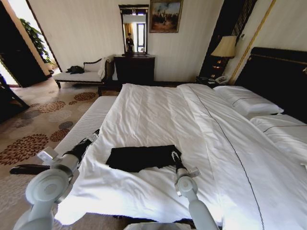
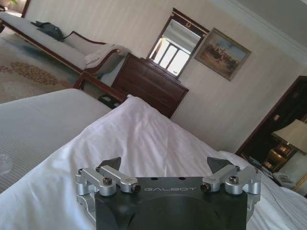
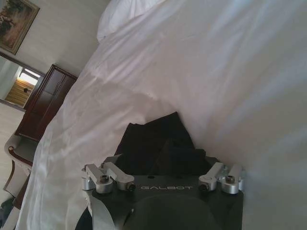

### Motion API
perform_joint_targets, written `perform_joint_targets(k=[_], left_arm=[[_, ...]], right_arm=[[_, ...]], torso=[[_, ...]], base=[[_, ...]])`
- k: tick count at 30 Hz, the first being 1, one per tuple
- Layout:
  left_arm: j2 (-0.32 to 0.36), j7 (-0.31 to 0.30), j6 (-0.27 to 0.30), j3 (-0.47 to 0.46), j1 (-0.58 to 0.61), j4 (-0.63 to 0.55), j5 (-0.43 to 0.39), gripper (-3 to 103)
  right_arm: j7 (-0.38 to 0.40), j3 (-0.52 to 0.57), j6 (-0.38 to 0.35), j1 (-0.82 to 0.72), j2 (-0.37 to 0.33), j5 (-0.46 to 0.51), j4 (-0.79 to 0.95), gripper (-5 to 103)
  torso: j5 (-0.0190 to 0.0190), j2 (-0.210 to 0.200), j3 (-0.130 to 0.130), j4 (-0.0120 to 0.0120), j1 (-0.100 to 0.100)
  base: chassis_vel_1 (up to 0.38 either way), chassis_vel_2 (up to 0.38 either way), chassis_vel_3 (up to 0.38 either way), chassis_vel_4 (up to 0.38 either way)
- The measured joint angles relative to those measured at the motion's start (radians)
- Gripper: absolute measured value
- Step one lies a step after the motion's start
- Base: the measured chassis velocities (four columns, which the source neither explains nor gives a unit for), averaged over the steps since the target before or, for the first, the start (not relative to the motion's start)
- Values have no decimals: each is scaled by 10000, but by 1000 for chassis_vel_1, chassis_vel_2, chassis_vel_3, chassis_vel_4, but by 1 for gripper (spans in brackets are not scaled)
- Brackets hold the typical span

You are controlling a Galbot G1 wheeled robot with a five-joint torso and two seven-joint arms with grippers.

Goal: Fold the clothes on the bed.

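right gripper fingertips visible against black T-shirt

Far ahead of the grippers, a dark wooden dresser stands against the wall with a mirror on it and a framed painting just beside. A white chaise sits left of the dresser, holding a dark bag. An unlit lamp stands ahead and right. Patterned carpet spreads left of the left gripper.
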Motion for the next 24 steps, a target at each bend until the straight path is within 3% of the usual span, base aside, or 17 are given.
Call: perform_joint_targets(k=[4,10,11,13,19,21,24], left_arm=[[78,-67,81,-216,109,-141,-34,100],[-34,-175,78,-329,223,-5,35,100],[-64,-182,72,-328,217,30,73,100],[-77,-186,66,-322,209,46,96,100],[-105,-205,53,-267,124,120,196,100],[-105,-224,53,-267,127,133,223,100],[-111,-332,79,-302,191,151,259,100]], right_arm=[[-177,16,176,172,-2,84,-227,70],[-443,163,404,327,56,326,-272,54],[-537,173,474,331,60,333,-284,43],[-590,175,504,334,60,333,-303,43],[-720,138,537,354,25,297,-389,16],[-719,107,526,354,8,278,-389,16],[-659,70,488,374,-15,261,-396,3]], torso=[[0,0,1,3,0],[0,0,2,3,1],[0,0,2,3,1],[-1,0,2,3,0],[0,-1,2,2,1],[0,0,2,2,0],[0,-1,1,2,1]], base=[[0,0,0,0],[0,0,0,0],[0,0,0,0],[0,0,0,0],[0,0,0,0],[0,0,0,0],[0,0,0,0]])
